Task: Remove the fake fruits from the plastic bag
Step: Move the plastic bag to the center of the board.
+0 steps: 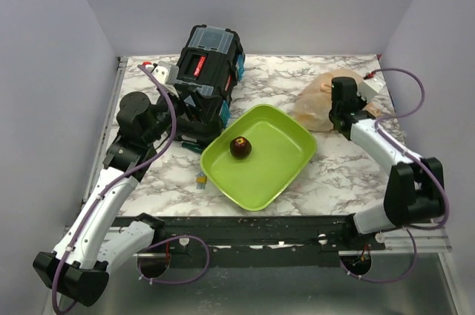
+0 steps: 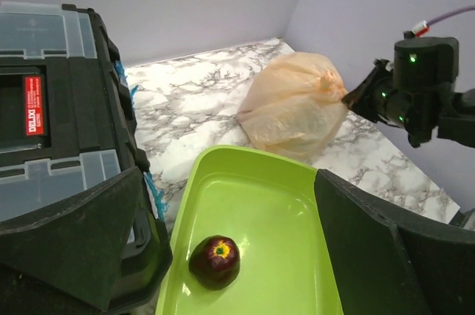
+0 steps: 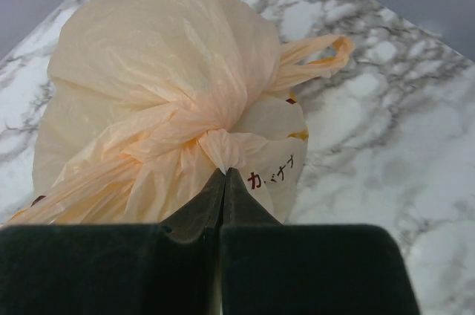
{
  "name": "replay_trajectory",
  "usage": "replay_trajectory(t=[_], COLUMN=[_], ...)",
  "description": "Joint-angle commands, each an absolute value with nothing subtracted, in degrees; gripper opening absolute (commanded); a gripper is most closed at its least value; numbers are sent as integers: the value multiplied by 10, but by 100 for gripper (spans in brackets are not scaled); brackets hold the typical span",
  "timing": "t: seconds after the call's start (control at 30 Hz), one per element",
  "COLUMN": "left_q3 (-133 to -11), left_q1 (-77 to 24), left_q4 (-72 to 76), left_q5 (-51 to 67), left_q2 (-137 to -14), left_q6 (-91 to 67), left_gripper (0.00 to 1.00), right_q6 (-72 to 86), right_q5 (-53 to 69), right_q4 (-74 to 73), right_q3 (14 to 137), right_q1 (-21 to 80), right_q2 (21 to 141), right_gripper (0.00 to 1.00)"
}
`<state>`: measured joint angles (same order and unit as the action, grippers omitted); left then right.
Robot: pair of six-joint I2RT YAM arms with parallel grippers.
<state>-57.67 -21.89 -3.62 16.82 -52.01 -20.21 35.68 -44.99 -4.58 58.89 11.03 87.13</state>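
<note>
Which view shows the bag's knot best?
Right wrist: the plastic bag fills the frame, its knot at the tips of the shut right pincer. Left wrist shows the whole bag from the side, knot small. Top external shows it partly behind the right arm.

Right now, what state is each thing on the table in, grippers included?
green tray: upright, holds one fruit.
dark red fruit: lying in the green tray.
plastic bag: bunched closed, bulging.
right gripper: shut on the plastic bag.
left gripper: open, empty, by the black toolbox.
black toolbox: lid closed.
</note>
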Motion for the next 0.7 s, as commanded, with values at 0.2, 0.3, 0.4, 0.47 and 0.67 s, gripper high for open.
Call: replay_trajectory(t=[0.2,0.3,0.4,0.47,0.67], left_q3=[-590,-589,-592,-584,-590], left_q1=[-244,-253,-261,-272,-328], left_q4=[-42,-44,-48,-41,-57], left_q5=[205,199,201,199,179], left_q2=[-539,-545,-555,-556,-579], left_q6=[-225,-219,-217,-208,-168], left_gripper=[99,99,99,99,99], right_q6=[488,491,477,477,478], right_q5=[-405,-351,-313,-277,-222], right_q4=[-269,-319,-339,-359,-397], right_q3=[450,439,417,412,410], right_q1=[105,105,106,105,106], right_q2=[640,582,523,495,449], right_gripper=[1,1,1,1,1])
